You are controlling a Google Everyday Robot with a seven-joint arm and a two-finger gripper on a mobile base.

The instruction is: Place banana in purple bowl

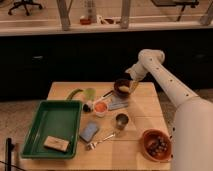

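Observation:
The purple bowl (120,84) is a small dark round bowl at the far middle of the wooden table (142,112). A pale-yellow patch, the banana (123,89), shows inside the bowl near its right rim. My gripper (131,84) reaches in from the right, at the end of the white arm, and sits at the bowl's right edge just above the banana. I cannot tell whether it touches the banana.
A green tray (45,125) holding a tan block (56,143) lies front left. A long green curved item (75,93), an orange-filled white cup (100,107), a blue object (90,131), a fork (100,140), a metal cup (121,120) and an orange-brown bowl (156,142) stand on the table.

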